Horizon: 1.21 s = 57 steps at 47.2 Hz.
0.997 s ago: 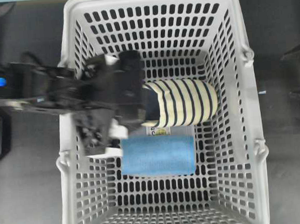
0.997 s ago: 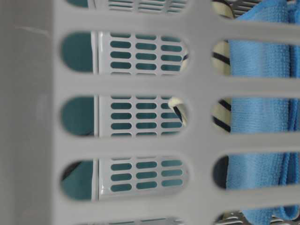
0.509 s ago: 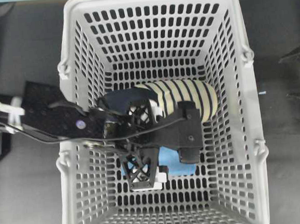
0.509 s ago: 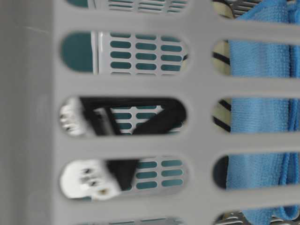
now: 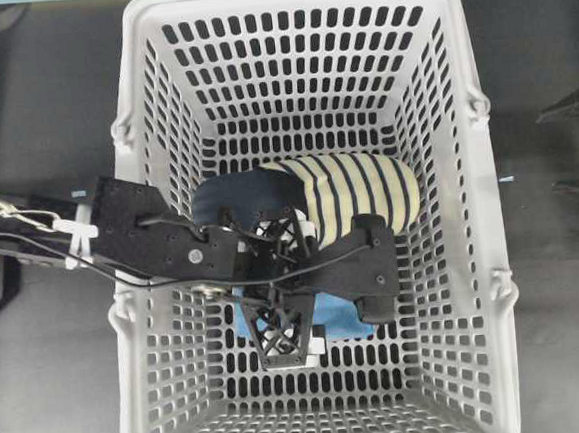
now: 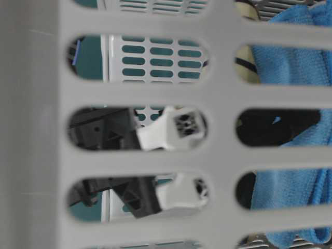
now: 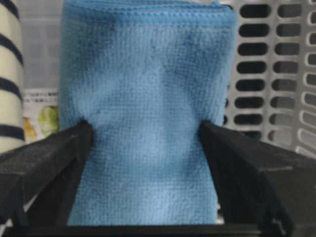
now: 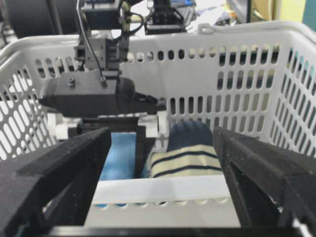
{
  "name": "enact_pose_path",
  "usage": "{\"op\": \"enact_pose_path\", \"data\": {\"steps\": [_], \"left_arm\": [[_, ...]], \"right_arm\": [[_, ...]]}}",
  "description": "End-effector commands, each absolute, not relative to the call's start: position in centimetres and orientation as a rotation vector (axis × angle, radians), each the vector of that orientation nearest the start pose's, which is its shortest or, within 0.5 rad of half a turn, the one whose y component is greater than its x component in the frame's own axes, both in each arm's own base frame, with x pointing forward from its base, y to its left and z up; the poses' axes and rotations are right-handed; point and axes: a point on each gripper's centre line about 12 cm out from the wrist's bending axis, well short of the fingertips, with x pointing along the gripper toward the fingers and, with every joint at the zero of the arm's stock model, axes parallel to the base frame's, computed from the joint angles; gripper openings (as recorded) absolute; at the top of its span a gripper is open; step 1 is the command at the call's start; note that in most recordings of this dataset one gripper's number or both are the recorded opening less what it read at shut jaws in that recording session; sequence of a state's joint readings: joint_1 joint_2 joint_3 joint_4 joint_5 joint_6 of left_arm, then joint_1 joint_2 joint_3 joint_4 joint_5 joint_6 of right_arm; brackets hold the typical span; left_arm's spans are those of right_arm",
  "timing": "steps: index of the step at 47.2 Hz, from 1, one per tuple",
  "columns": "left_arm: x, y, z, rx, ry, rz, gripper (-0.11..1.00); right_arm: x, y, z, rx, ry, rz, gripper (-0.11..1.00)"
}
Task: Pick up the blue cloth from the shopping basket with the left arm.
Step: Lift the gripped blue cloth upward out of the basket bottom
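The blue cloth (image 7: 145,98) lies on the floor of the shopping basket (image 5: 464,263). In the overhead view only its edges (image 5: 343,321) show under the left arm. My left gripper (image 7: 143,131) is down inside the basket, one finger on each long side of the cloth. Both fingers (image 7: 54,158) press into its sides and the cloth narrows between them. A black finger shows through the wall slots in the table-level view, next to the bunched cloth (image 6: 290,67). My right gripper (image 8: 163,197) is open and empty outside the basket rim.
A navy-and-cream striped slipper (image 5: 353,196) lies right beside the cloth on its far side, also in the right wrist view (image 8: 190,153). The basket walls (image 8: 222,74) rise on all sides of the left gripper. A hinged handle (image 5: 481,106) sits at the rim.
The left arm swung over the cloth and went down into the basket. Its fingers now straddle and press the cloth, which has bunched up in the table-level view.
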<state>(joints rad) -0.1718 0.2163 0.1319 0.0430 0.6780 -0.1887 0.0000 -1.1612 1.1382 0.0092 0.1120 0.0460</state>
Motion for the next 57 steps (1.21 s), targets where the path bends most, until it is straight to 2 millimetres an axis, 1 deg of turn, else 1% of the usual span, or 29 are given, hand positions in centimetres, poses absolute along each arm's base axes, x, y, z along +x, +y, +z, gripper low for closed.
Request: {"op": "enact_pose_path", "data": {"steps": [1,4,8,10,18,20,22,31,40,44,48,51,54,57], "left_arm": [[45.9,-7.5,20.4,-0.037,1.026,-0.050,0.83],[45.7,-7.4,20.2,-0.033,1.034,-0.051,0.79],[45.6,-7.4,20.1,-0.032,1.037,-0.051,0.68],[45.6,-7.4,20.2,-0.033,1.037,-0.050,0.59],[45.5,-7.6,20.3,-0.029,1.043,-0.053,0.19],[45.6,-7.5,20.7,-0.032,1.035,-0.051,0.13],[45.7,-7.5,21.5,-0.032,1.023,-0.053,0.12],[45.8,-7.5,27.2,-0.021,0.948,-0.067,0.12],[45.4,-7.6,35.5,0.034,0.858,-0.104,0.12],[44.9,-7.5,39.7,0.038,0.807,-0.110,0.12],[44.3,-7.4,43.0,0.036,0.770,-0.110,0.12],[43.9,-7.3,44.9,0.032,0.750,-0.109,0.12],[43.6,-7.3,46.2,0.030,0.737,-0.109,0.12],[43.7,-7.3,46.4,0.029,0.735,-0.109,0.12]], "right_arm": [[16.7,-0.1,30.2,0.060,0.075,-0.007,0.81],[16.7,-0.1,30.1,0.060,0.075,-0.009,0.81],[16.7,-0.1,30.2,0.060,0.072,-0.010,0.81],[16.7,-0.1,30.2,0.060,0.069,-0.010,0.81],[16.8,-0.1,30.3,0.060,0.058,-0.010,0.81],[16.8,-0.1,30.3,0.060,0.058,-0.010,0.81],[16.8,-0.1,30.3,0.060,0.058,-0.010,0.81],[16.8,-0.2,30.4,0.063,0.056,-0.012,0.81],[16.8,-0.1,30.3,0.063,0.058,-0.010,0.81],[16.8,-0.1,30.3,0.063,0.058,-0.010,0.81],[16.8,-0.1,30.3,0.063,0.058,-0.010,0.81],[16.8,-0.1,30.3,0.063,0.058,-0.010,0.81],[16.8,-0.1,30.3,0.063,0.058,-0.010,0.81],[16.8,-0.1,30.3,0.063,0.058,-0.010,0.81]]}}
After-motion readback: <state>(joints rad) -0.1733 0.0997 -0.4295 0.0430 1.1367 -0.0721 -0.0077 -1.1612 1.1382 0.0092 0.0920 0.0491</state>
